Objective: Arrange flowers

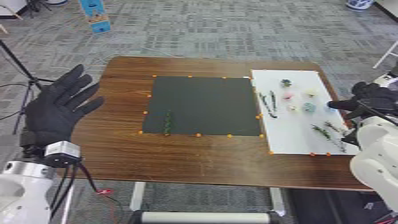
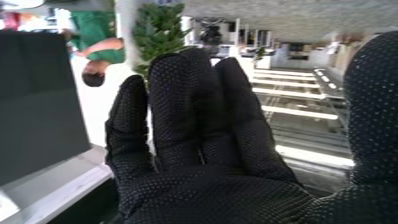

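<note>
Wht mat w/ flwrs

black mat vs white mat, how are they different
The black mat is wider and shorter, while the white mat is narrower and longer. The black mat carries one green sprig; the white mat carries several small flowers and more sprigs. Both lie flat on the brown table.

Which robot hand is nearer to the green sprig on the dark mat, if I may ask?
Left: the left robot hand is left of the sprig; the right robot hand is farther off, by the right edge of the white sheet.
</note>
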You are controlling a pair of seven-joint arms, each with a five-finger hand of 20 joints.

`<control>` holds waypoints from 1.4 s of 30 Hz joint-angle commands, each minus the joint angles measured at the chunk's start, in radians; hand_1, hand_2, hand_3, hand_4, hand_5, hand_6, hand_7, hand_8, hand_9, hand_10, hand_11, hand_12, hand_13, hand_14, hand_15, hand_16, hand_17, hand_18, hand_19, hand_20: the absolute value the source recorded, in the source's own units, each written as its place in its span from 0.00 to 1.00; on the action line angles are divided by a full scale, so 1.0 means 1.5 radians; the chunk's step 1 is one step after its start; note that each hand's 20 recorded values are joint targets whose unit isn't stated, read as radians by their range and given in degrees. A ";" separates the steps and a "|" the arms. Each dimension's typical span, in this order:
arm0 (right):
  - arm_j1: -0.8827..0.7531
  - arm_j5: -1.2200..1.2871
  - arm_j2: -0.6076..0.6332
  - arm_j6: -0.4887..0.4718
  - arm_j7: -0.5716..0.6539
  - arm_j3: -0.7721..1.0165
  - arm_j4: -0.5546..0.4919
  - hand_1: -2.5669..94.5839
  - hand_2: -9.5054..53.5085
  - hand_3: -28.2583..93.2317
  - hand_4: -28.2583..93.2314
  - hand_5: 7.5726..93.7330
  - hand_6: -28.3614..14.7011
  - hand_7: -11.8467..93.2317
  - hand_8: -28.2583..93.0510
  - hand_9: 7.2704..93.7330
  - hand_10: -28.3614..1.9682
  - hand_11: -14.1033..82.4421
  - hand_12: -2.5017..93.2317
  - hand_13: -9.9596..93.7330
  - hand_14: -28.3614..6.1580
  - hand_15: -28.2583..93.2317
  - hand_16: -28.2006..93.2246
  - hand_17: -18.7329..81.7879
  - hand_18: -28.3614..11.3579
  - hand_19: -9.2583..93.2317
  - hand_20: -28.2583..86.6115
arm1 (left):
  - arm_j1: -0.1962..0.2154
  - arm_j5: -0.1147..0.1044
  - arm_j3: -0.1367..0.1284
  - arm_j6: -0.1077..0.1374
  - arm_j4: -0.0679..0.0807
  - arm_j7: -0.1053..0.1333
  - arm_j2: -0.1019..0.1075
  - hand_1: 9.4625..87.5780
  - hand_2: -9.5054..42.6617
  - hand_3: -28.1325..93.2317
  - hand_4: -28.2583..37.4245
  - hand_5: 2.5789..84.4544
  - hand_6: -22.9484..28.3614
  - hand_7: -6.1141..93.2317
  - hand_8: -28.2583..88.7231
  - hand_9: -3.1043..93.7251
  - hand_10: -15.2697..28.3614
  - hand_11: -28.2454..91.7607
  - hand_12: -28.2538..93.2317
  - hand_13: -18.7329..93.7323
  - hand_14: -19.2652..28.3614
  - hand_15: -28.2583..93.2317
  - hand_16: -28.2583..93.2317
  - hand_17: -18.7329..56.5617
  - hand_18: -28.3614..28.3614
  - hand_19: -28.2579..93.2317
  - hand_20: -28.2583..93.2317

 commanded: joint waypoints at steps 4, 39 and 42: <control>-0.224 -0.015 -0.009 -0.039 0.026 0.127 -0.065 0.32 0.00 0.76 0.00 0.53 0.55 0.40 0.16 0.57 0.45 0.55 0.36 0.55 0.37 0.86 0.48 0.37 0.13 0.82 0.69 | 0.015 0.001 -0.008 0.002 -0.006 -0.005 -0.003 0.16 0.01 0.80 0.00 0.31 0.50 0.22 0.17 0.29 0.60 0.37 0.36 0.36 0.70 0.37 0.25 0.15 0.97 0.60 0.23; -0.121 -0.008 -0.032 -0.063 0.022 -0.012 0.035 0.45 0.00 0.72 0.00 0.64 0.63 0.47 0.14 0.69 0.52 0.60 0.40 0.63 0.47 0.85 0.53 0.44 0.16 0.87 0.69 | 0.032 0.001 -0.020 0.008 -0.013 -0.011 -0.008 0.16 0.01 0.80 0.00 0.32 0.49 0.24 0.16 0.29 0.60 0.37 0.36 0.36 0.70 0.37 0.26 0.15 0.97 0.60 0.23; -0.109 -0.004 -0.036 -0.075 0.027 -0.024 0.044 0.40 0.00 0.81 0.00 0.65 0.63 0.47 0.14 0.69 0.52 0.61 0.40 0.63 0.47 0.85 0.53 0.44 0.16 0.88 0.69 | 0.032 0.001 -0.020 0.009 -0.013 -0.011 -0.010 0.16 0.01 0.80 0.00 0.32 0.49 0.24 0.16 0.29 0.60 0.37 0.36 0.36 0.70 0.37 0.26 0.15 0.97 0.60 0.23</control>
